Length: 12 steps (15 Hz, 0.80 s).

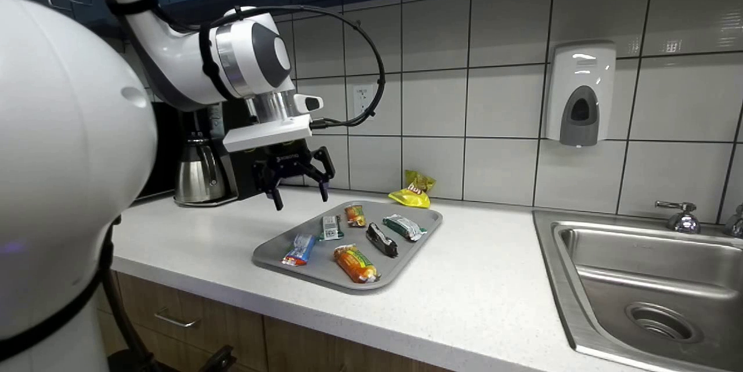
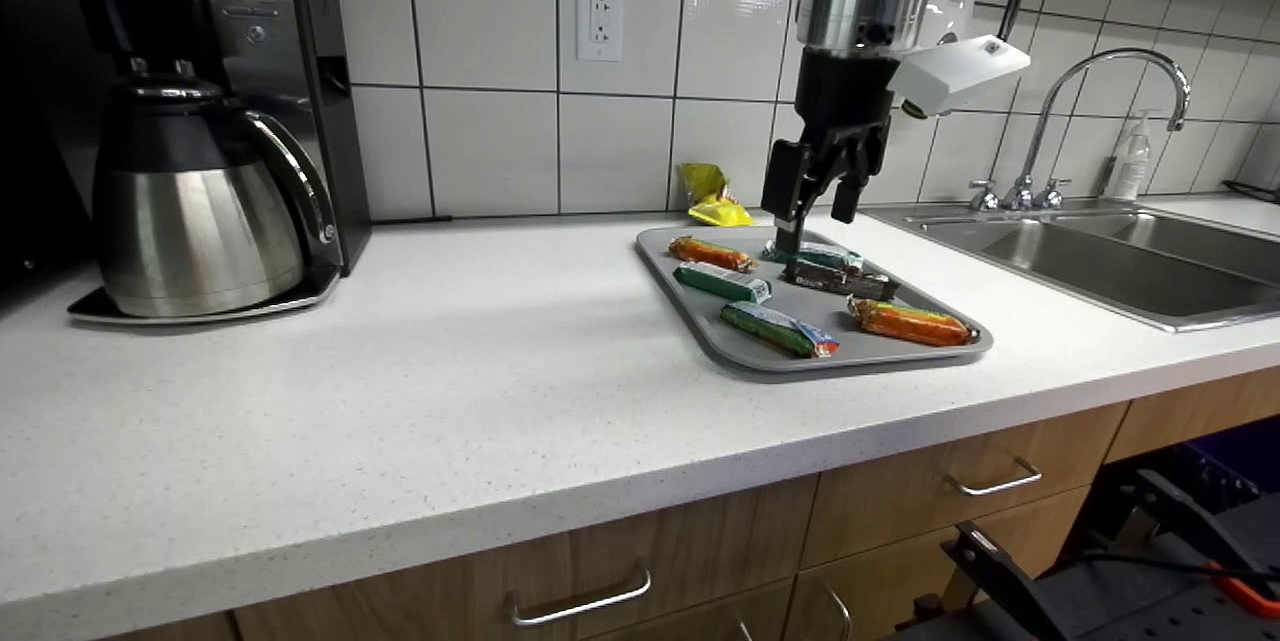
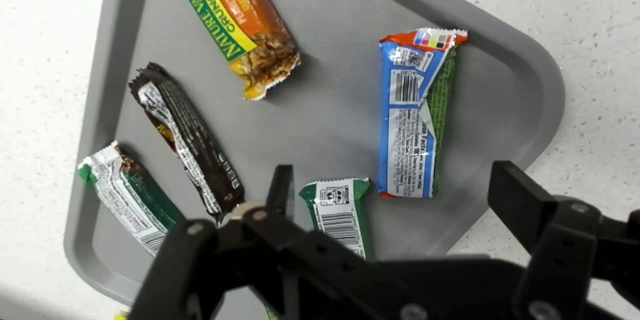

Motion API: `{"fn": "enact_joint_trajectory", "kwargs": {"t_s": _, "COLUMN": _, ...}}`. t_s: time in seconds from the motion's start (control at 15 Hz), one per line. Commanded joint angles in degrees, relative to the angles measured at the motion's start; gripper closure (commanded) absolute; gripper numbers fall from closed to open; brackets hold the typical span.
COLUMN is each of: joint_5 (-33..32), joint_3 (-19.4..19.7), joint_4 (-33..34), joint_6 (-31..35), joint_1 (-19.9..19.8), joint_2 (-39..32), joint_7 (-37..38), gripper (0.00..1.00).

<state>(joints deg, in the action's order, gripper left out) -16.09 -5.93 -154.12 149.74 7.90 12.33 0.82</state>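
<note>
"Hanging above the tray (image 3: 340, 110), is the gripper (image 1: 302, 201) holding something?"

"No. Its two fingers stand wide apart, with nothing between them, and I see it touching nothing."

"Which things are nearest below it?"

"Two wrapped bars, both lying on the tray. In the wrist view, one end of the blue bar (image 3: 407, 130) shows between the fingertips, while the green bar (image 3: 340, 217) is partly hidden behind the gripper. Which of them is nearer, I cannot tell. The dark brown bar (image 3: 187, 140) and the orange bar (image 3: 240, 25) lie farther from the gripper."

"How would such a bar handle, in your opinion?"

"I believe it is light. The wrapper looks thin and glossy, so probably a little slippery, and the inside may be stiff but easy to crumble. I would take hold across the middle, on the two long sides, with gentle force. The crimped ends seem a poor place, because they could bend."
</note>
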Motion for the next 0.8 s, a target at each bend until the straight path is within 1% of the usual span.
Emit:
{"fn": "enact_joint_trajectory", "kwargs": {"t_s": 0.0, "joint_5": 0.05, "joint_3": -0.24, "joint_4": -5.02, "joint_6": -1.62, "joint_1": -1.89, "joint_2": 6.95, "joint_7": -0.30, "gripper": 0.00}}
{"fn": "enact_joint_trajectory", "kwargs": {"t_s": 0.27, "joint_5": 1.21, "joint_3": 1.15, "joint_4": -8.19, "joint_6": -1.80, "joint_1": -2.67, "joint_2": 10.65, "joint_7": -1.99, "gripper": 0.00}}
{"fn": "enact_joint_trajectory", "kwargs": {"t_s": 0.33, "joint_5": 1.62, "joint_3": 1.30, "joint_4": -5.08, "joint_6": -3.29, "joint_1": -2.71, "joint_2": 8.76, "joint_7": -2.43, "gripper": 0.00}}
{"fn": "enact_joint_trajectory", "kwargs": {"t_s": 0.4, "joint_5": 1.08, "joint_3": 0.42, "joint_4": -5.37, "joint_6": -0.81, "joint_1": -2.66, "joint_2": 6.70, "joint_7": -0.83, "gripper": 0.00}}
{"fn": "enact_joint_trajectory", "kwargs": {"t_s": 0.73, "joint_5": 1.08, "joint_3": 0.38, "joint_4": -5.26, "joint_6": -0.87, "joint_1": -2.72, "joint_2": 6.40, "joint_7": -0.85, "gripper": 0.00}}
